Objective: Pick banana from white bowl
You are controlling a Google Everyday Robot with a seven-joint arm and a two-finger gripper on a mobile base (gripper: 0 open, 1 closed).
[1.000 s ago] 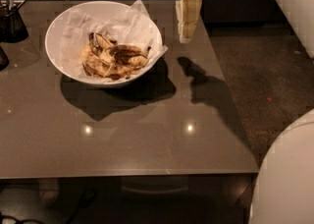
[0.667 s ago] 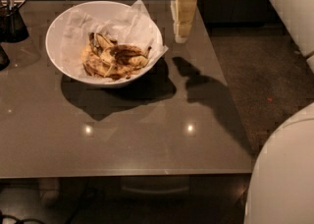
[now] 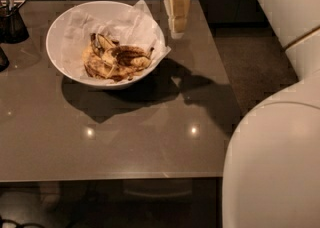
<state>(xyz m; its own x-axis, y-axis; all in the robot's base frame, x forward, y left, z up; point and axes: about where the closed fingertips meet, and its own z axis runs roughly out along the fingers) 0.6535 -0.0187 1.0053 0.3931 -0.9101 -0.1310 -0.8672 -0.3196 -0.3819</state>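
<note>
The white bowl (image 3: 56, 31), lined with crumpled white paper, stands at the back left of the brown table (image 3: 150, 142). In it lies the banana (image 3: 131, 56), curved and dull yellow with dark brown blotches, its thin stem pointing right. It rests on flatter brown-spotted bananas (image 3: 99, 63). My gripper (image 3: 177, 19) hangs down from the top edge, just past the bowl's right rim and above the table. It holds nothing that I can see.
A dark container (image 3: 12, 21) stands at the table's far left, with another dark thing (image 3: 2, 59) at the left edge below it. My white body (image 3: 275, 167) fills the lower right and my arm (image 3: 285, 2) the upper right. Dark floor lies to the right of the table.
My gripper has moved a little to the left, closer to the bowl's right rim. The bowl and the bananas have not moved.
</note>
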